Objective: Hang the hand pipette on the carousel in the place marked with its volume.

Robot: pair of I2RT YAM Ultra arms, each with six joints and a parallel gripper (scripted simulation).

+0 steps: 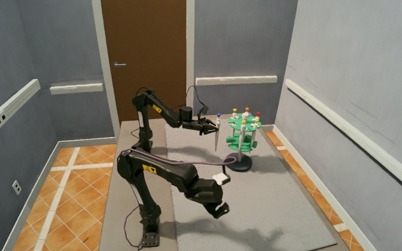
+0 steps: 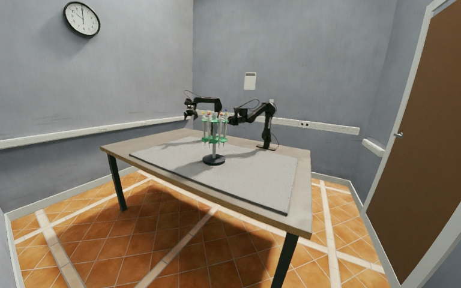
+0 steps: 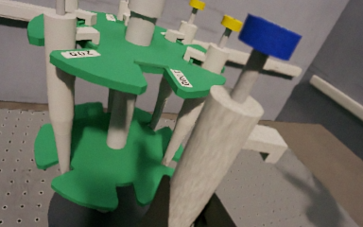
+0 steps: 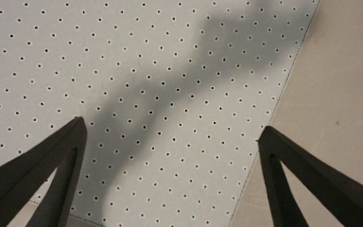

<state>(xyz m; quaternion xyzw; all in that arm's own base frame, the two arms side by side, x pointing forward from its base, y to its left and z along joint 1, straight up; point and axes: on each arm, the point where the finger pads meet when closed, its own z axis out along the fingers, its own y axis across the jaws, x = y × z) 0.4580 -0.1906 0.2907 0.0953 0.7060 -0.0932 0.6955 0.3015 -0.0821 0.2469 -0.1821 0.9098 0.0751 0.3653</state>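
Two grippers are in your views, and one pipette is held. Your left gripper [image 1: 217, 129] [image 2: 231, 120] [image 3: 183, 187] has its fingers clamped on the blue-buttoned pipette [image 1: 217, 136] [image 2: 225, 110] [image 3: 215, 147]; they grip its shaft below the finger hook [image 3: 269, 143], with the button above them and the tapered end below. Your right gripper [image 1: 222, 210] [image 2: 191, 117] [image 4: 177, 129] stands with fingers wide apart over the perforated mat [image 1: 266, 207] [image 2: 258, 180] [image 4: 198, 156], nothing between them.

The held pipette hangs in the air beside the carousel [image 1: 244, 166] [image 2: 213, 160] [image 3: 71, 210]. In the top view, you can see a gap between it and the green upper disc [image 1: 232, 121] [image 3: 118, 61]. An unoccupied slot cuts this disc's near edge in the left wrist view; you cannot read the neighbouring labels reliably. Five other pipettes hang around the head.

Note the long axis: nearly vertical in the top view, button up, tip down. The hook points toward the right of the left wrist view, not toward the central post [image 3: 122, 118].
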